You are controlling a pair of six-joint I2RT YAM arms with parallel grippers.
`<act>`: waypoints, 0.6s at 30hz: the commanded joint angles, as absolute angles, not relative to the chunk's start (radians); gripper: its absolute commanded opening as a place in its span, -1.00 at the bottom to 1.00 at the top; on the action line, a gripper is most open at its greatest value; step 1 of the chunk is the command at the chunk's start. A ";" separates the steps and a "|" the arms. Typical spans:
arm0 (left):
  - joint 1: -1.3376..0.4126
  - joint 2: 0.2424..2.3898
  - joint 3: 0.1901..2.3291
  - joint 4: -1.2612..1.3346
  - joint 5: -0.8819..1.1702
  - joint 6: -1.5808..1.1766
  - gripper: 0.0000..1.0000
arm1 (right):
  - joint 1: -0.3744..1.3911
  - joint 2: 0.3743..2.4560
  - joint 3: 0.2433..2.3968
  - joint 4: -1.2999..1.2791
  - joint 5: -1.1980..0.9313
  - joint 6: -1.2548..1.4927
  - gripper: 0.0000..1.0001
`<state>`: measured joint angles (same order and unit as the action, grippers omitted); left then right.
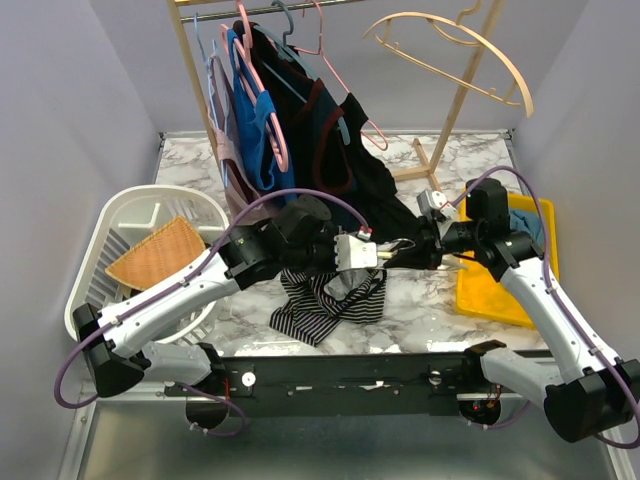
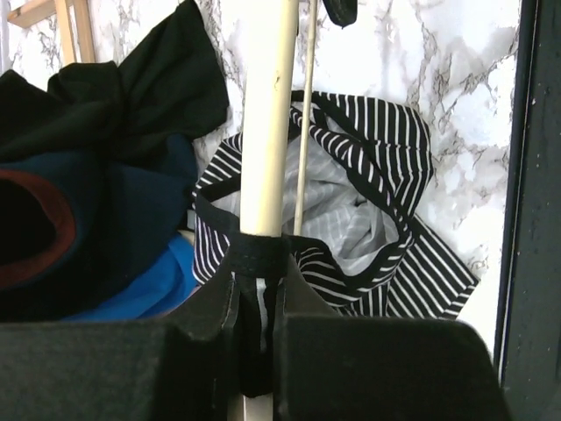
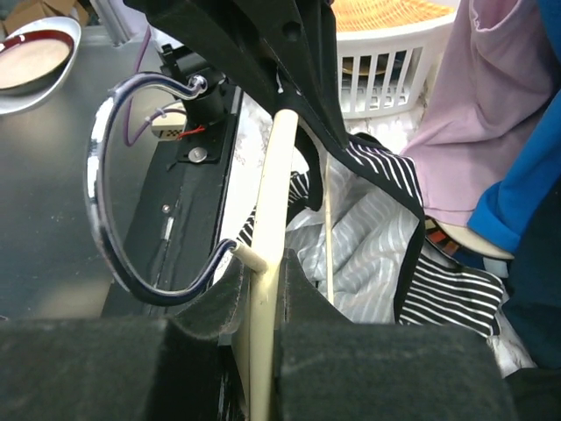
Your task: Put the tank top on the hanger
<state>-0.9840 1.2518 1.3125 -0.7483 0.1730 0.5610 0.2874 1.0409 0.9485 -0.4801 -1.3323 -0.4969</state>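
Left gripper (image 2: 259, 294) and right gripper (image 3: 262, 303) both clench the hanger (image 2: 267, 114). One strap (image 2: 259, 250) seems looped over it. The tank top (image 1: 330, 300) sags beneath it, other shoulder pending.

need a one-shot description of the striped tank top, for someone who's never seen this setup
Start at the white marble-pattern table, in front of the wooden clothes rack. At its near middle lies the crumpled tank top of thin black-and-white stripes with black edging. Unlike the teal-blue cloth and plain black garment hanging on the rack, it is striped and heaped on the tabletop.
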 commanded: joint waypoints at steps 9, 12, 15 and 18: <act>-0.945 1.031 0.999 -0.376 0.069 -0.039 -1.00 | 0.175 0.907 1.014 -0.454 -1.083 -0.292 0.76; -0.943 0.950 0.902 -0.310 0.008 -0.135 -1.00 | 0.149 0.871 0.974 -0.457 -1.087 -0.223 0.75; -0.943 0.868 0.818 -0.249 -0.063 -0.213 -1.00 | 0.147 0.851 0.904 -0.404 -1.164 -0.135 0.83; -0.943 0.824 0.769 -0.218 -0.081 -0.265 -1.00 | 0.147 0.861 0.803 -0.330 -1.273 -0.039 0.83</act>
